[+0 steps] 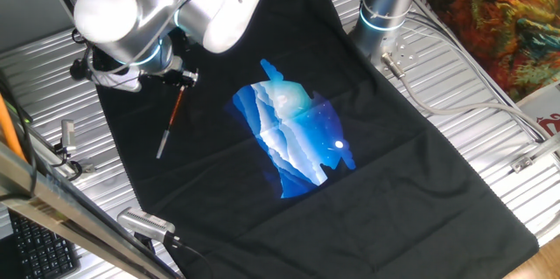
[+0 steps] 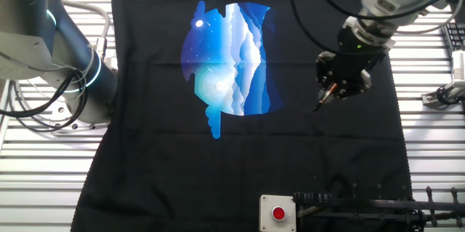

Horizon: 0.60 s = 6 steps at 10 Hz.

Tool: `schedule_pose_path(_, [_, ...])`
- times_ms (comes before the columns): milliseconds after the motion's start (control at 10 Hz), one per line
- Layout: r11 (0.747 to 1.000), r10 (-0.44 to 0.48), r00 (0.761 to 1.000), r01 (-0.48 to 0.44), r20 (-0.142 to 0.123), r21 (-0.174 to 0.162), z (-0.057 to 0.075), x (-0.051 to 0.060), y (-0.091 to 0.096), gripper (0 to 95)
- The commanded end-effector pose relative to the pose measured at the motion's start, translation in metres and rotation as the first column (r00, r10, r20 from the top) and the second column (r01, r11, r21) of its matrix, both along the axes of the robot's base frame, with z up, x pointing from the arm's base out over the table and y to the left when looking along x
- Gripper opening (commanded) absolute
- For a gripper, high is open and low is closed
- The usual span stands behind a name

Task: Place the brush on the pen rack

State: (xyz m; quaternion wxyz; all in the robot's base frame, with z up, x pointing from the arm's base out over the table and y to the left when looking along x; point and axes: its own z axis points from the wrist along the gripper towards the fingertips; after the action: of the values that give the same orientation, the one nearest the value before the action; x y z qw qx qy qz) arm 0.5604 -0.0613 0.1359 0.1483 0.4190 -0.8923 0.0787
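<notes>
From the other fixed view I see the thin black metal-rod pen rack (image 2: 363, 206) along the near table edge, just beside a small grey box with a red button (image 2: 278, 214); the gripper (image 2: 328, 95), black and two-fingered, hangs well apart beyond it over the black cloth with its blue mountain print (image 2: 229, 57). My gripper is clenched on the pencil-thin orange-red brush (image 1: 171, 117), clear of the rack. One fixed view shows what the first hides: the brush's long axis slanting down from the fingers, silver-grey end lowest. I judge the rack lies toward the button-box edge.
</notes>
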Motion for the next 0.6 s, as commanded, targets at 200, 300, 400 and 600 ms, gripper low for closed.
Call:
schedule_pose_path(200, [1.000,0.021,1.000,-0.021,-0.002,-0.010,0.0056,-0.0099,0.0016,0.0])
schedule_pose_path(300, [0.999,0.026,1.000,-0.026,-0.002,-0.026,0.0091,-0.0140,0.0063,0.0])
schedule_pose_path(400, [0.999,0.029,1.000,-0.029,-0.003,-0.028,0.0101,-0.0146,0.0075,0.0])
schedule_pose_path(600, [0.999,0.036,0.999,-0.036,0.007,-0.028,0.0103,-0.0148,0.0078,0.0])
